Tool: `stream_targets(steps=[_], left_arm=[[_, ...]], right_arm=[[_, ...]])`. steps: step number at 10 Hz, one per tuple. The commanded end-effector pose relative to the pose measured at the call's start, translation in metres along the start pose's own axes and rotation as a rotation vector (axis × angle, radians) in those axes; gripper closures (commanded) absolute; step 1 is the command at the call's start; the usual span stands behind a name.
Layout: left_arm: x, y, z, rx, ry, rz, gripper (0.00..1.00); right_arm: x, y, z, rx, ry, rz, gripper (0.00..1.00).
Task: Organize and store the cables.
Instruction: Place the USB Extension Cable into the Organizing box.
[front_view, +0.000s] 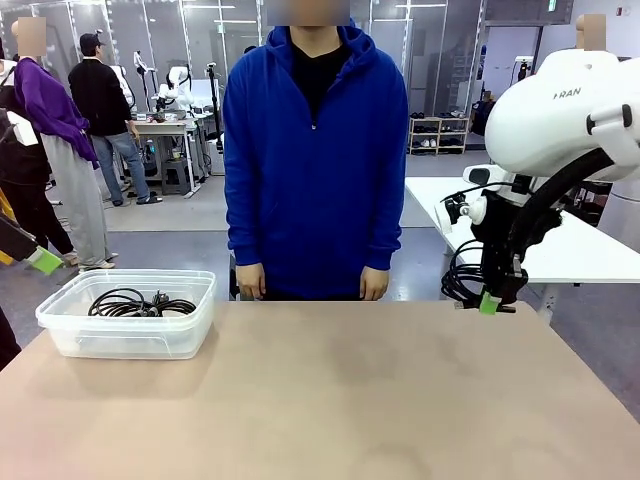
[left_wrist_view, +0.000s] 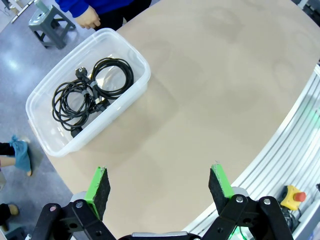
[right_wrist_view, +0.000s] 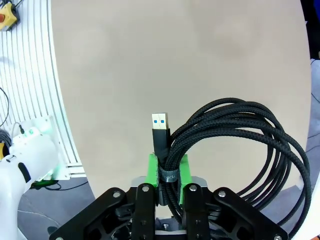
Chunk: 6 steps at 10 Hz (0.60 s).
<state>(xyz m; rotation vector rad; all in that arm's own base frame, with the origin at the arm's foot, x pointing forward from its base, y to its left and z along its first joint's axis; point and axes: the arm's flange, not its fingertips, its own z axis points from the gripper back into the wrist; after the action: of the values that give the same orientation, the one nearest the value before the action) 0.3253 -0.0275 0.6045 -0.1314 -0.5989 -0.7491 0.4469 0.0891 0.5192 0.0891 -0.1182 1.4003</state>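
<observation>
The tan counter (front_view: 330, 400) is carrying a clear plastic bin (front_view: 60, 335) near its left far corner, in front of a person in a blue hoodie (front_view: 315, 150). Black coiled cables (left_wrist_view: 90, 92) are lying inside the bin, filling most of its floor. The left gripper (left_wrist_view: 160, 187) is hovering above the counter with its jaws spread wide. The right gripper (right_wrist_view: 168, 172) is pinching a braided black cable bundle (right_wrist_view: 240, 145) with a USB plug (right_wrist_view: 160, 122), hanging above the counter's right edge.
</observation>
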Motion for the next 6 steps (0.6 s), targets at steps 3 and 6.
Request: stream_targets(steps=[3,6], left_arm=[[0.0022,-0.0014,0.0021,0.008,0.016,0.006,0.00],[0.0022,-0.0014,0.0021,0.008,0.016,0.006,0.00]], right_arm=[[0.0000,0.0000,0.0000,0.000,0.000,0.000,1.00],[0.0000,0.0000,0.0000,0.000,0.000,0.000,1.00]])
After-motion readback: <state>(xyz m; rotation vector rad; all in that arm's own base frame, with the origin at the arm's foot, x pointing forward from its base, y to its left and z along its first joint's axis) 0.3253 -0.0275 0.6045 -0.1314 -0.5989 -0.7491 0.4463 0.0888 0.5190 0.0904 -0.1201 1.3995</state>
